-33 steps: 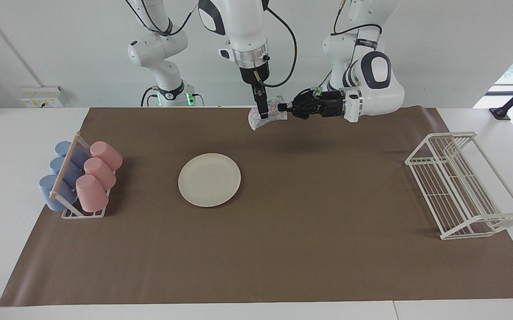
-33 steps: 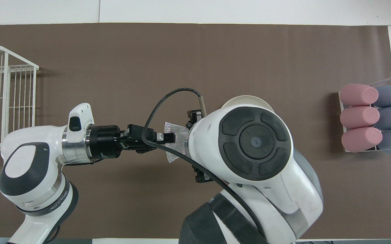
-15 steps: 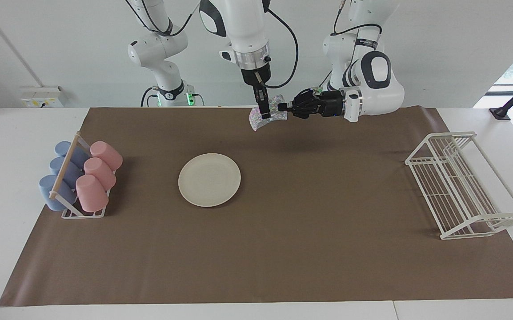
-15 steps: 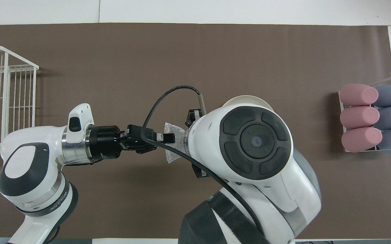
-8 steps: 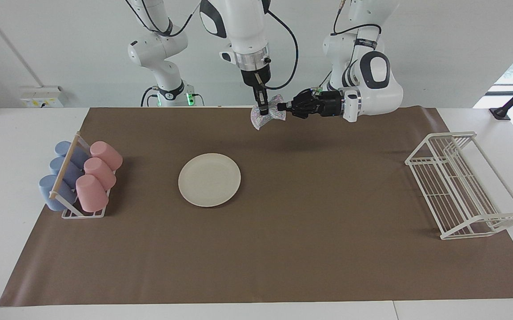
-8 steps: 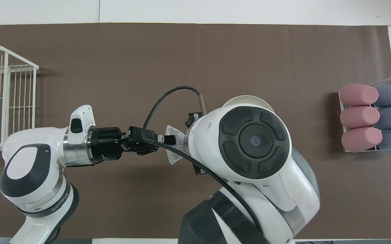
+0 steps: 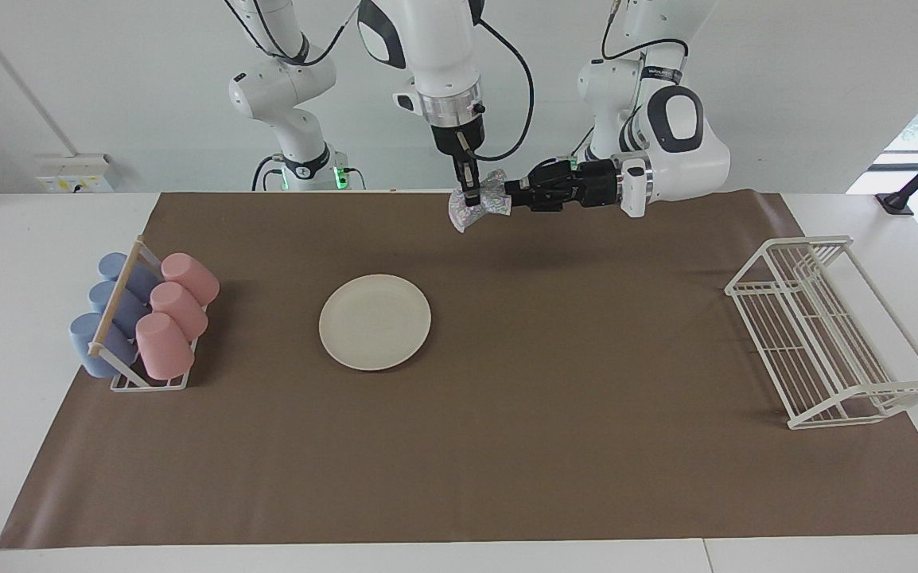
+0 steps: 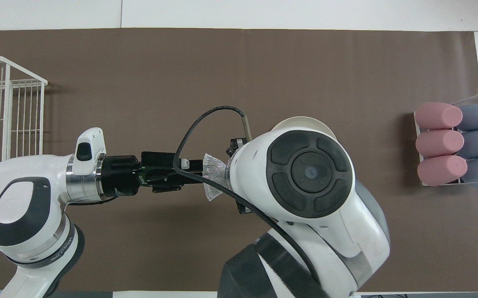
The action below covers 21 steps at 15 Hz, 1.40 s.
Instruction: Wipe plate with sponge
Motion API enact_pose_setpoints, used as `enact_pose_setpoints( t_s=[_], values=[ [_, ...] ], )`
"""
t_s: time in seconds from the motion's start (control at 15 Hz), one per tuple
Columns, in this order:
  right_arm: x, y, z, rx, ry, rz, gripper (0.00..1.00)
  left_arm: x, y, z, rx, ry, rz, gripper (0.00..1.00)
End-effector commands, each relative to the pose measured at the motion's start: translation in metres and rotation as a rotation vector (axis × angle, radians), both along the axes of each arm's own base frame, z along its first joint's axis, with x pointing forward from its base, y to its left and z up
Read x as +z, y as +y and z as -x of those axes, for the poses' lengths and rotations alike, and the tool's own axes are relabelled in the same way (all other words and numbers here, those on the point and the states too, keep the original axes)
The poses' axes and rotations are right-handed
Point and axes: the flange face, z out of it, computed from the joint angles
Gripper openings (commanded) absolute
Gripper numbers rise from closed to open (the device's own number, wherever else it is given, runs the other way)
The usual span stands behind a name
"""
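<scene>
**Glittery sponge held above brown mat, plate bare**

Silvery-grey mesh with multicolour specks, the sponge (image 7: pixel 478 208) hangs crumpled in the air over the middle of the mat, pinched by the right pincer (image 7: pixel 467 196), which points straight down and is clamped on it. The left pincer (image 7: pixel 511 191) lies level just beside the sponge, fingers parted and off it. The cream-white matte plate (image 7: pixel 375 321) rests flat on the brown mat (image 7: pixel 507 446), well apart. Pink and blue cups (image 7: pixel 141 318) fill a rack at the right arm's end; a white wire rack (image 7: pixel 825 334) stands at the left arm's end. From overhead, the right arm covers most of the plate.
</scene>
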Motion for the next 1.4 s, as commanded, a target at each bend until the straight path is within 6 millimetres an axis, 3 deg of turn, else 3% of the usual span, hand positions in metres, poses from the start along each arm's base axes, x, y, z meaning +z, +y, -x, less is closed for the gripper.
enact_pose_setpoints(
  t_s=[0.0, 0.13, 0.27, 0.47, 0.6, 0.73, 0.93, 1.07, 1.33],
  values=[
    [-0.009, -0.01, 0.0, 0.041, -0.025, 0.002, 0.0, 0.009, 0.024, 0.0, 0.013, -0.002, -0.083, 1.0],
    [-0.028, -0.023, -0.01, 0.091, -0.06, -0.007, 0.0, 0.014, 0.048, -0.003, 0.02, 0.003, -0.16, 1.0],
    [-0.055, -0.044, -0.038, 0.038, -0.142, -0.052, 0.0, 0.012, 0.071, -0.004, 0.006, 0.004, -0.243, 1.0],
    [-0.108, -0.063, -0.062, 0.036, -0.151, -0.033, 0.0, 0.029, 0.097, -0.011, -0.047, 0.011, -0.432, 1.0],
    [-0.148, -0.069, -0.059, 0.084, -0.159, -0.017, 0.0, 0.035, 0.112, -0.016, -0.076, -0.015, -0.535, 1.0],
    [-0.176, -0.079, -0.048, 0.076, -0.178, -0.016, 0.0, 0.044, 0.143, -0.025, -0.052, -0.036, -0.645, 1.0],
    [-0.2, -0.098, -0.049, 0.119, -0.171, 0.008, 0.0, 0.07, 0.167, -0.055, -0.09, -0.121, -0.9, 1.0],
    [-0.211, -0.113, -0.053, 0.139, -0.18, 0.018, 0.0, 0.088, 0.174, -0.069, -0.152, -0.182, -1.084, 1.0],
    [-0.239, -0.114, -0.053, 0.146, -0.136, 0.033, 0.0, 0.127, 0.178, -0.081, -0.229, -0.237, -1.277, 1.0]
  ],
)
